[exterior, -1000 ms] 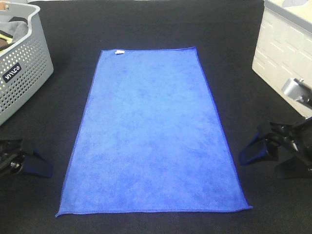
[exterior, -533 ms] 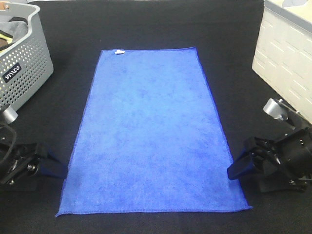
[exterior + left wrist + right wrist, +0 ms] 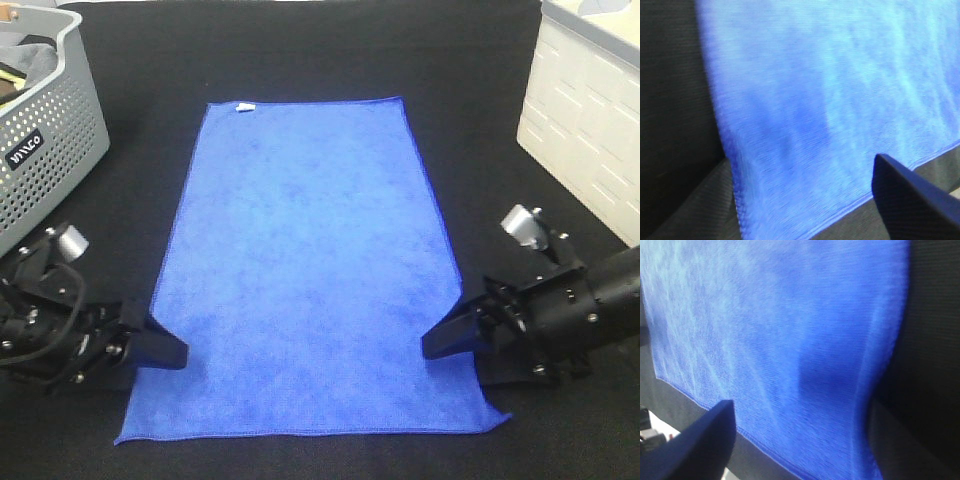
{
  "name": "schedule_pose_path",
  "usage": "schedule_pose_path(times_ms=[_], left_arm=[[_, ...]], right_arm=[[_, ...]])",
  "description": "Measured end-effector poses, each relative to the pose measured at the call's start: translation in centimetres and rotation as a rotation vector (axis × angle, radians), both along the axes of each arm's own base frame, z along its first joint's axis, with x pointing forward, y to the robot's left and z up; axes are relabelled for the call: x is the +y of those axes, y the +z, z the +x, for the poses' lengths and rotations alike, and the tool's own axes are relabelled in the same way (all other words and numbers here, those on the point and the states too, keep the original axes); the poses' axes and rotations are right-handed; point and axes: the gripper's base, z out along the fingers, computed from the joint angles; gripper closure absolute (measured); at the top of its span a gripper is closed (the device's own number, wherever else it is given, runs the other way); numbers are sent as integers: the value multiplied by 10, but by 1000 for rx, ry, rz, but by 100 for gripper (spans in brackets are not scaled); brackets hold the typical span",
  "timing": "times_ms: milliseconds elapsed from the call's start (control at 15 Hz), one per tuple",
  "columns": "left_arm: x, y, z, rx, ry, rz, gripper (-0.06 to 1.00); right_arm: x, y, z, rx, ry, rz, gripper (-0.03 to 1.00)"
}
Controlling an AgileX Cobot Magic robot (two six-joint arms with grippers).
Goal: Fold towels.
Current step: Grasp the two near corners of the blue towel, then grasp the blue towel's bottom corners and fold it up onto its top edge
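Two grippers have slid in to the long sides of the towel (image 3: pixel 310 270).
At lower left the left gripper (image 3: pixel 170 352) and at lower right the right gripper (image 3: pixel 440 340) each have fingers (image 3: pixel 910 200) apart around an edge of the fuzzy blue towel, a long flat shape mid-frame on the black woven table (image 3: pixel 300 50) (its right edge now dents inward).

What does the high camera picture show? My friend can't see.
A blue towel lies flat on a black table, with the left gripper and right gripper at its long edges. A grey basket sits far left, a white box far right.
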Motion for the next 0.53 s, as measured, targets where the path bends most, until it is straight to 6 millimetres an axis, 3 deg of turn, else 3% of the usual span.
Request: schedule_pose_path(times_ms=[200, 400, 533], left_arm=[[-4, -5, 4, 7, 23, 15, 44], [1, -10, 5, 12, 42, 68, 89], [1, -11, 5, 13, 42, 74, 94]], right_arm=[[9, -3, 1, 2, -41, -60, 54], [5, -8, 1, 23, -74, -105, 93], [5, -8, 1, 35, -92, -103, 97]])
